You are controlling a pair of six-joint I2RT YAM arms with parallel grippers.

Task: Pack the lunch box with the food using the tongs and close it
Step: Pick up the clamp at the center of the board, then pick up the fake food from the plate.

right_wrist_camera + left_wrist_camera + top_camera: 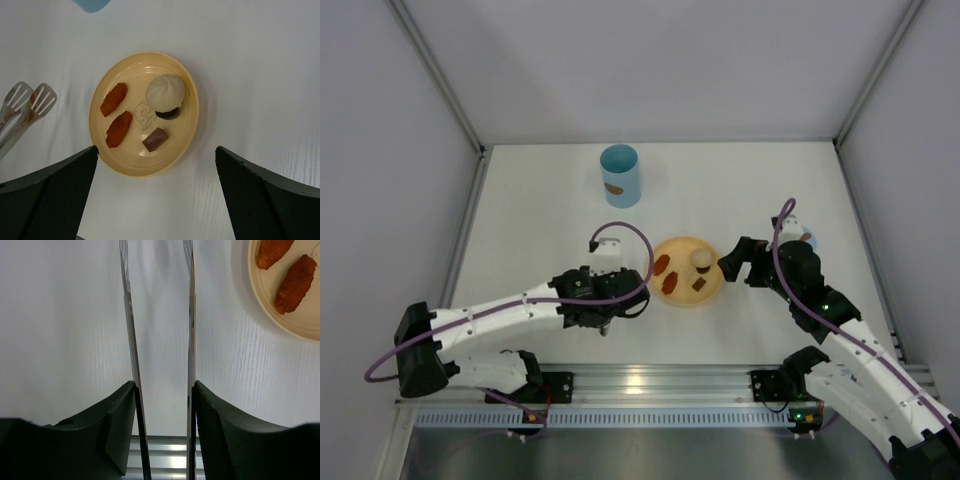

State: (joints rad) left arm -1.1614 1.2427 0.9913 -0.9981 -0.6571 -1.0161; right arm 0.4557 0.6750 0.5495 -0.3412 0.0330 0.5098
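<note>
Left claw grips the tongs between its fingers; right claw, open, faces food.

The tub is light blue with a small brown mark on its side. The plate is pale yellow-orange, with a faint line drawing of a bear at its middle. On it, two ovals are reddish-brown, the chunk is dark brown, and the bun is cream over a dark brown base. The tongs are silvery. The left claw and right claw are black, with a fine mesh texture on the pads. The tabletop is white with a faint grain. The arms are white with black joints, and the cables are purple.
</note>
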